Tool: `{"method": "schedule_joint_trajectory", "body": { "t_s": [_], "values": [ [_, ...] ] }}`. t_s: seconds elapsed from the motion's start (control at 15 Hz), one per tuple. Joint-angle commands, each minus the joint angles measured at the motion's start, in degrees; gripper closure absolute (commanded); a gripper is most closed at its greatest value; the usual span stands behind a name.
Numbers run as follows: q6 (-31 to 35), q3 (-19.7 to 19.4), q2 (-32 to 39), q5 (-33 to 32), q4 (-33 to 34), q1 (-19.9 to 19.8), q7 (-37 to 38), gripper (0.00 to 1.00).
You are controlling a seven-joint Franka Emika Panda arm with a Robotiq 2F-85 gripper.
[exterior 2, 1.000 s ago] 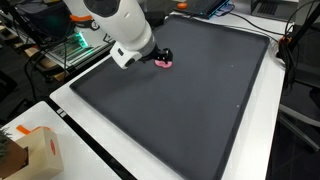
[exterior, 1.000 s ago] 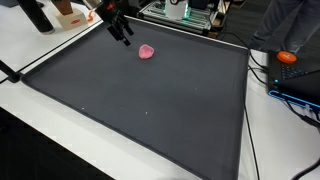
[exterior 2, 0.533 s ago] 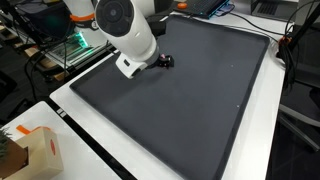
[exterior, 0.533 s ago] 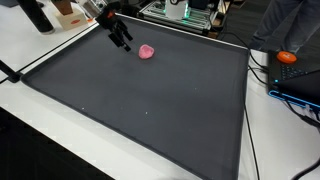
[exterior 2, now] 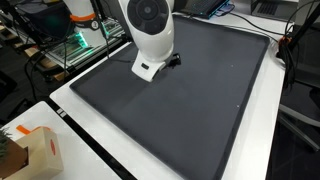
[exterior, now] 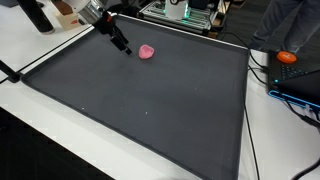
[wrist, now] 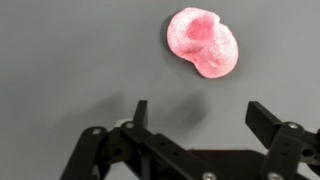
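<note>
gripper: jaws apart, empty | pink lump: just ahead, untouched | risk: an off-centre descent could knock the lump skidding across the mat

a dark mat covers the white table; a crumpled pink lump lies on the mat.

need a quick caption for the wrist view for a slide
Open pincer hovers just short of a pink lump lying on the dark mat.
</note>
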Motion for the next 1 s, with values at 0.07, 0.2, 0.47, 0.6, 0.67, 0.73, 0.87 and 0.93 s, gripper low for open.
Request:
{"method": "schedule_joint_trajectory", "body": {
  "t_s": [0.07, 0.2, 0.47, 0.6, 0.67, 0.73, 0.87, 0.93],
  "values": [
    [-2.7, 1.3, 3.6, -7.2, 6.0, 1.4, -6.2, 0.00],
    [-3.3, 2.0, 4.7, -10.0, 8.0, 2.2, -8.9, 0.00],
    [-5.3, 3.7, 6.6, -15.1, 11.5, 3.8, -14.5, 0.00],
    [-5.8, 4.7, 7.1, -17.5, 12.7, 4.8, -17.3, 0.00],
    [-6.1, 5.3, 7.2, -18.6, 13.1, 5.4, -18.7, 0.00],
    [-6.2, 5.7, 7.3, -19.9, 13.2, 6.1, -19.8, 0.00],
    [-6.5, 6.5, 7.2, -22.7, 13.2, 7.6, -21.9, 0.00],
    [-6.6, 6.9, 6.9, -24.2, 13.0, 8.4, -22.9, 0.00]
  ]
}}
